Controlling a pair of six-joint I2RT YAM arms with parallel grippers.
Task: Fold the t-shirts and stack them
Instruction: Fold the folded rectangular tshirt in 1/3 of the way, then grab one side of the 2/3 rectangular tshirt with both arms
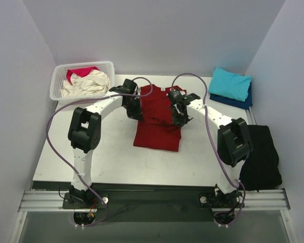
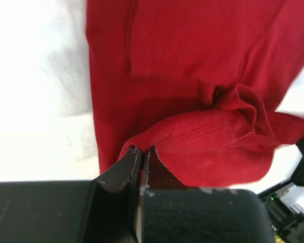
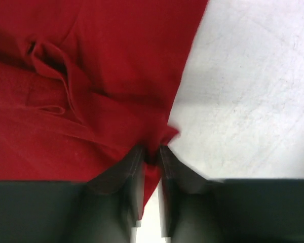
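Observation:
A dark red t-shirt (image 1: 157,132) lies partly folded in the middle of the table, and both grippers are on it. My left gripper (image 1: 136,112) (image 2: 143,150) is shut on a folded hem at the left side of the dark red t-shirt (image 2: 182,61). At the shirt's right edge, my right gripper (image 1: 178,119) (image 3: 152,151) has its jaws slightly parted, with a tuck of the dark red t-shirt (image 3: 91,61) still between the fingertips. A folded turquoise t-shirt (image 1: 230,83) rests on a navy blue one (image 1: 245,103) at the back right.
A white lattice basket (image 1: 58,83) at the back left holds a cream t-shirt (image 1: 86,85) and a pink-red one (image 1: 80,72). A black cloth (image 1: 261,157) hangs over the table's right edge. Grey walls close in the back and sides.

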